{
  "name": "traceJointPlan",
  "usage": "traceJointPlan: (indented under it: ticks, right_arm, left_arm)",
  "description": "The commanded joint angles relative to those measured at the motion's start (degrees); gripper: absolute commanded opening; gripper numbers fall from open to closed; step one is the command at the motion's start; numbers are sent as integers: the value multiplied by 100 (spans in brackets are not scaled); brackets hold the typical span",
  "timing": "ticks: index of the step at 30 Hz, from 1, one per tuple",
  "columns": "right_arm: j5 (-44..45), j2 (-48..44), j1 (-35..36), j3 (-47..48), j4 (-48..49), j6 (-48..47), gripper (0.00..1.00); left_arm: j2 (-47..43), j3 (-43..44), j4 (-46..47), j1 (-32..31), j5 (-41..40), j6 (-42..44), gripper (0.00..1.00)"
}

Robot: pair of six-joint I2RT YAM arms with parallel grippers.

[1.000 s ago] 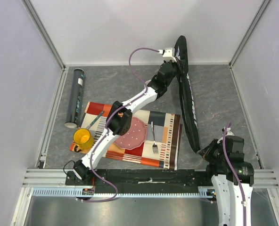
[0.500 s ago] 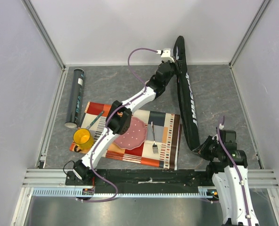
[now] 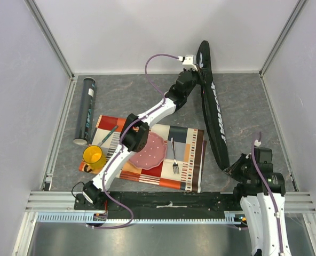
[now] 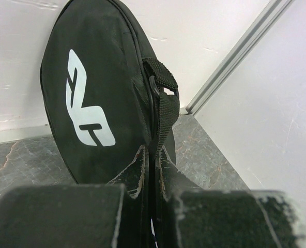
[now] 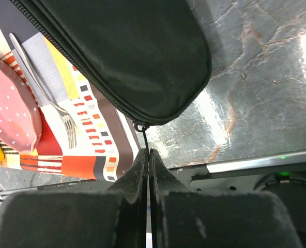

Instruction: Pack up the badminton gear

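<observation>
Surroundings: grey marbled table (image 3: pixel 254 106), white walls on three sides.
- Left half of the overhead frame holds one patchwork-patterned rectangular placemat (image 3: pixel 190 160).
- On it: one pink dotted round plate (image 3: pixel 153 152), one silver metal fork (image 3: pixel 174 157), one yellow ceramic mug (image 3: pixel 93 156).
- The left arm stretches diagonally across the mat and hides part of the plate.
- One long dark cylindrical tube (image 3: pixel 86 109) lies along the left rail in the upper left, just beyond the mat, with nothing touching it.

Task's thing: one long black fabric racket bag (image 3: pixel 214 114) with white lettering on its face.
- It runs from the back wall at top centre down to the lower right.
- Its lower end sits near the mat's right edge.

Tools:
- Left gripper (image 3: pixel 199 70) is at the bag's upper end. Its wrist view shows the fingers pinched nearly together on the black webbing strap (image 4: pixel 166 111) at the bag's rounded end.
- Right gripper (image 3: pixel 230 169) is at the bag's lower tip. Its wrist view shows the fingers pressed flat together, with the thin zip pull cord (image 5: pixel 144 138) running in between them.

Change against a second ago:
- The bag's face has turned more toward the overhead camera, so the lettering shows wider.
- The bag's lower stretch lies straighter.
- The right gripper is at much the same spot on the tip.
- Left arm, tube, mat, plate, fork and mug are unmoved.
</observation>
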Motion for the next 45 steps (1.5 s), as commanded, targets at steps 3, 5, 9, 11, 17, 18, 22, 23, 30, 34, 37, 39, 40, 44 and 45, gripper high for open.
traceJointPlan:
  ticks: [3,5,9,11,17,18,22,23,30,34,37,39,40,44,45]
  right_arm:
    - [505,-686,-1,404,-1862,-270,0]
    - [469,-871,-10,569,-1800,-323,0]
    - [268,-995,-1,571,-1396,-236,51]
    - [232,-1091,-10,553,-1360,-296,64]
    - [-84,-1180,-10,852,-1440,-499,73]
    - [-76,-1162,-10,869,-1422,-508,78]
    - [-85,-1232,-19,852,-1369,-569,79]
    - [-119,-1267,-10,852,-1378,-613,79]
    - [-1170,-2253,-89,1640,-305,-850,98]
    - [-446,-1552,-72,2145,299,-825,98]
    - [117,-709,-72,1925,309,-779,98]
    - [223,-372,-72,1837,537,-973,98]
    - [415,-119,-63,1880,842,-1017,98]
    - [1021,445,104,2169,1584,-1026,98]
    - [1136,655,95,2266,1601,-1096,98]
  left_arm:
    - [-290,41,757,568,-550,396,2]
    - [-342,41,670,551,-470,405,2]
    - [-737,-500,581,358,-618,894,2]
    - [-1185,-941,730,165,-681,1151,2]
    - [-1722,-1584,582,-362,-769,1801,2]
    - [-1749,-1637,582,-442,-812,2020,2]
    - [-1906,-1725,389,-732,-593,2075,2]
    - [-1959,-1804,380,-724,-515,1962,2]
    - [-2329,-2305,116,-741,171,1311,2]
    - [-2355,-2332,-112,-759,514,1091,2]
    - [-2390,-2279,-341,-846,541,1108,2]
    - [-2356,-2139,-524,-917,567,1327,2]
    - [-2294,-1956,-726,-978,558,1380,2]
    - [-1951,-1207,-1273,-1031,978,1136,2]
    - [-1925,-1181,-1256,-1049,980,1082,2]
